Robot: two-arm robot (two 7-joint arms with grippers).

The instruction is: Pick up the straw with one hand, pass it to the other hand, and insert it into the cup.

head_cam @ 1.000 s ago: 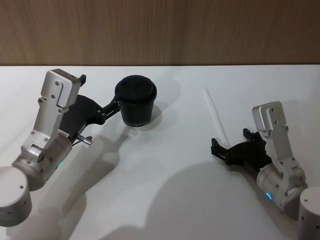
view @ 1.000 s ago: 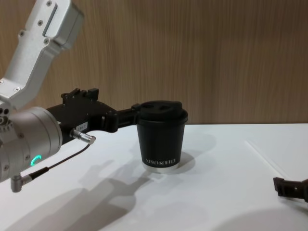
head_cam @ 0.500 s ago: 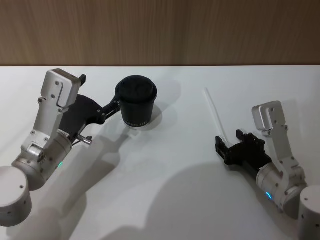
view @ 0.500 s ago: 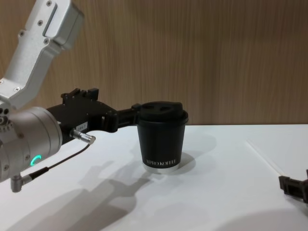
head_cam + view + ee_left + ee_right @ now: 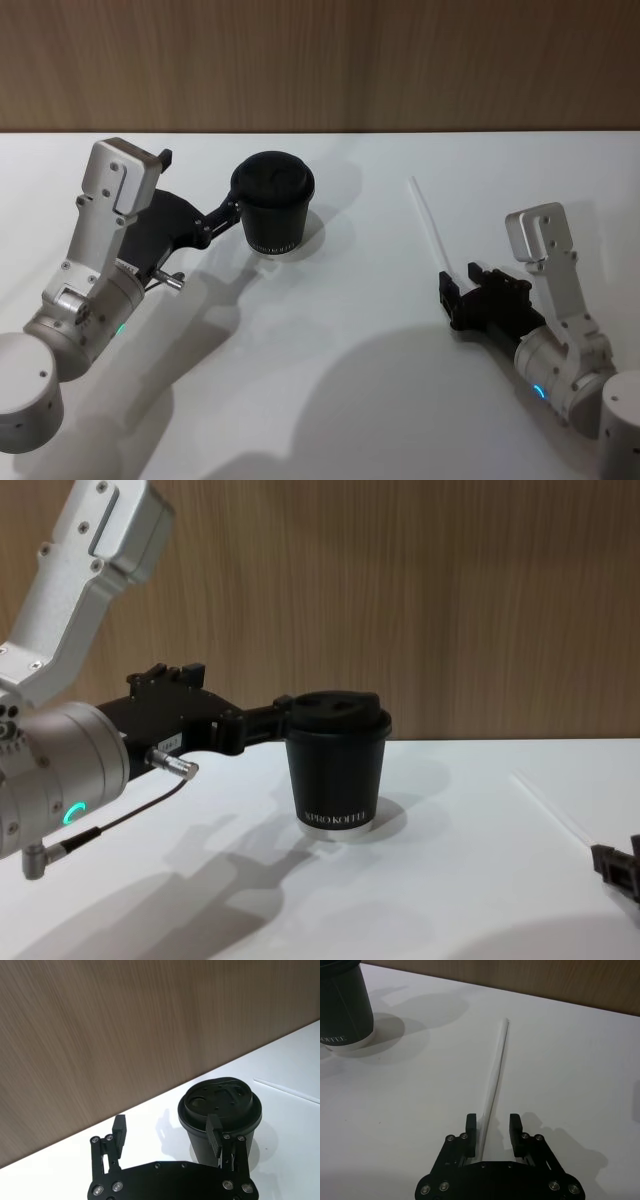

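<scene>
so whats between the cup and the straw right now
In the head view the stretch from the cup to the straw is bare white table, crossed only by the cup's shadow.

Lying flat on the white table (image 5: 330,400) at the robot's right: a thin, straight, white plastic straw (image 5: 428,222), pointing away from the robot and slanting slightly leftward, with the near end sitting between the spread fingers of the right gripper (image 5: 493,1121). Standing upright well to the left of it: a small black paper cup (image 5: 272,205), wearing a black domed lid and showing small white lettering and a silvery bottom rim, with one finger of the parted left gripper (image 5: 167,1122) pressing against or sitting just beside the upper wall.
</scene>
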